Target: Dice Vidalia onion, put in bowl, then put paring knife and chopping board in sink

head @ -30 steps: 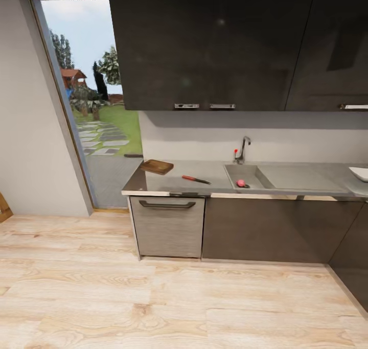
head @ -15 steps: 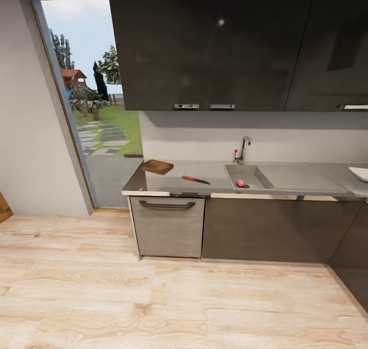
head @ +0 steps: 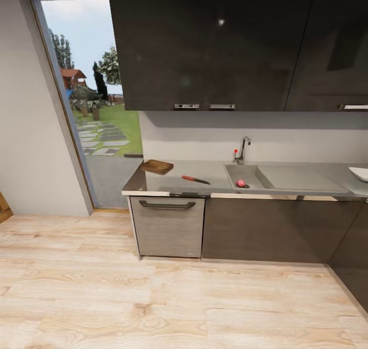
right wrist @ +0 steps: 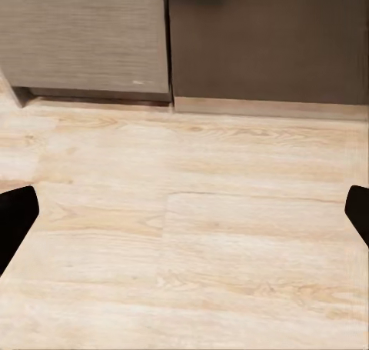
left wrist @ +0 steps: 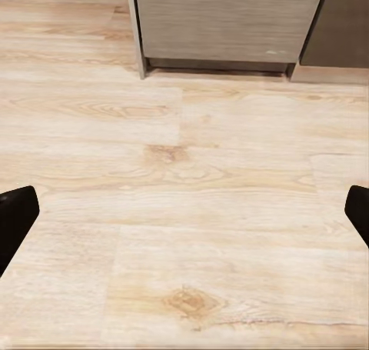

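- sink [head: 266, 177] set in the grey countertop [head: 168, 182]; chrome tap with red knob [head: 241, 150] at its back edge.
- vidalia onion [head: 240, 183] lies in the sink basin, at the front, beside the drain.
- paring knife [head: 196, 179] flat on the countertop, just beside the sink on the window side.
- chopping board [head: 157, 167] farther from the sink than the knife, apart from it.
- bowl [head: 360, 173] past the sink's drainboard, cut by the frame edge.
- left gripper [left wrist: 184, 215]: fingers [left wrist: 17, 219] spread wide, nothing between, over wood floor [left wrist: 184, 181].
- right gripper [right wrist: 184, 215]: fingers [right wrist: 15, 218] spread wide, holding nothing, facing the cabinet fronts [right wrist: 261, 42].
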